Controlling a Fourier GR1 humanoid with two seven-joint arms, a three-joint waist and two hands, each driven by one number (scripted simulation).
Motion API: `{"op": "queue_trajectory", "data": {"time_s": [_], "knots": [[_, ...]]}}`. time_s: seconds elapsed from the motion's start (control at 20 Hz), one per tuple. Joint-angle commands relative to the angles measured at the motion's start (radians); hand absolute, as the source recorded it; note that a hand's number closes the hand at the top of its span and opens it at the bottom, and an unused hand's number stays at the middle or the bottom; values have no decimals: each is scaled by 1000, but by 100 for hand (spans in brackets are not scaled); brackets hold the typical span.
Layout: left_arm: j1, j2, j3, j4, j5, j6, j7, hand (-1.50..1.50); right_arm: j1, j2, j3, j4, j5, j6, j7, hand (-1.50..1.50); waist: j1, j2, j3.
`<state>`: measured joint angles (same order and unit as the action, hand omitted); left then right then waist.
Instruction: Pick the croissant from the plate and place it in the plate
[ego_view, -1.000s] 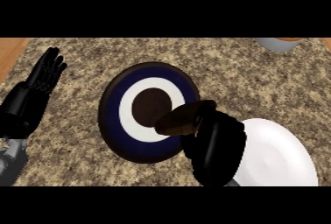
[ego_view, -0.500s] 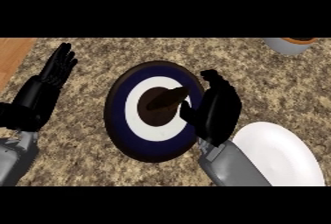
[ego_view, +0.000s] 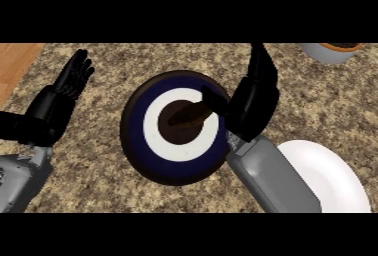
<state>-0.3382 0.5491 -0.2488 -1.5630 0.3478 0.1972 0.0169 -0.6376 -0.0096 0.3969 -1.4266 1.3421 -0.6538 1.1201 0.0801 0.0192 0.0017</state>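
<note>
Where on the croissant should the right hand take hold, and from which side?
Probably across its narrow middle, from the right: the croissant lies flat and elongated, centred on the dark plate, and the right hand is open beside its right end.

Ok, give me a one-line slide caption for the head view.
Croissant on the blue-and-white plate, right hand open beside it; left hand rests open at left.
</note>
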Motion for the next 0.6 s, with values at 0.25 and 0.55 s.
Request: {"op": "queue_trajectory", "data": {"time_s": [0.25, 0.55], "knots": [[5, -4, 21, 45, 3, -10, -3, 0, 40, 9, 3, -56, 47, -368, 231, -150, -42, -19, -1], [30, -9, 30, 30, -11, 17, 6, 0, 239, 9, 49, -167, 105, -504, 221, -150, -68, -27, 0]]}}
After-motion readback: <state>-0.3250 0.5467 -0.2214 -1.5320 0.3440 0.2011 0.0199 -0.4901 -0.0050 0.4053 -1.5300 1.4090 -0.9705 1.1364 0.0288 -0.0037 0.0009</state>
